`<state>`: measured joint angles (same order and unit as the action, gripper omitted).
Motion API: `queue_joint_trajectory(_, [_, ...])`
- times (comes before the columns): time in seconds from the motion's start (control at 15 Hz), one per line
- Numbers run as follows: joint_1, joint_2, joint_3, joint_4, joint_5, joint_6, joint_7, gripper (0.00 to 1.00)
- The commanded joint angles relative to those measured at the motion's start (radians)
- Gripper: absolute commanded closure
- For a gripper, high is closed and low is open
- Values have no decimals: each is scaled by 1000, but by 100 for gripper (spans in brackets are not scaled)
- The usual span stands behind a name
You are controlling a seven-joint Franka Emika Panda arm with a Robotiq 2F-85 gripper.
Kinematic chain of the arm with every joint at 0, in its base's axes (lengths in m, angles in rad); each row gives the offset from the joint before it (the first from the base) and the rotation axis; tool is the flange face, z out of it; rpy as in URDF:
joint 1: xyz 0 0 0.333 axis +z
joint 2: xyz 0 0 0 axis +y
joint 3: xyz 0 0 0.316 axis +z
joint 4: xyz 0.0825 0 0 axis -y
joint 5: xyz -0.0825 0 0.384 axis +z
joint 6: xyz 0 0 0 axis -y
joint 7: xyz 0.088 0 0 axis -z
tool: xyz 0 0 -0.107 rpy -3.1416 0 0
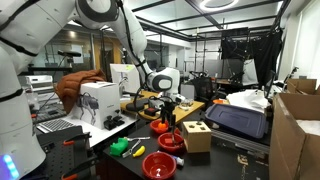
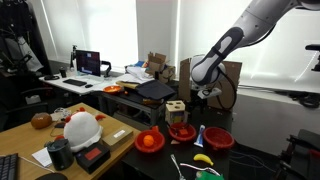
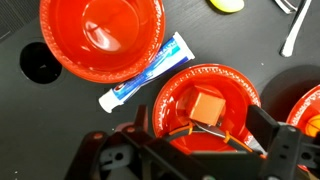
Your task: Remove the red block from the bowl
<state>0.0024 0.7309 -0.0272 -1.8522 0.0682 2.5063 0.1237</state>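
The dark red shallow bowl [image 3: 236, 86] sits low in the wrist view with the red block [image 3: 207, 107] lying inside it. My gripper [image 3: 203, 126] is open above the bowl, with one finger on each side of the block, and holds nothing. In both exterior views the gripper [image 1: 168, 110] [image 2: 206, 92] hangs over the bowl [image 1: 170, 143] [image 2: 182, 131], which stands next to the light wooden box with holes [image 1: 197, 135] [image 2: 176, 108]. The block is small but visible in the exterior views.
A larger, brighter red bowl [image 3: 100, 35] [image 1: 160, 165] lies close by, with a toothpaste tube [image 3: 150, 72] between the two bowls. A third bowl [image 3: 308, 105] [image 2: 150, 141] is on the other side. A yellow item [image 3: 226, 3] and a white utensil [image 3: 292, 35] lie near the table edge.
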Motion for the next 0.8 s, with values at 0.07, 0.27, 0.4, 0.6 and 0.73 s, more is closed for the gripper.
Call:
queue_joint_trajectory(0.07, [-36, 126, 27, 164, 38, -68, -12, 0])
queue_joint_trajectory(0.27, [-45, 190, 32, 232, 60, -90, -6, 0])
queue_joint_trajectory(0.4, [-49, 228, 43, 273, 72, -109, -4, 0])
queue_joint_trajectory(0.6, [-29, 276, 51, 325, 87, -121, 24, 0])
queue_joint_trajectory(0.73, [-12, 301, 52, 350, 95, -116, 50, 0])
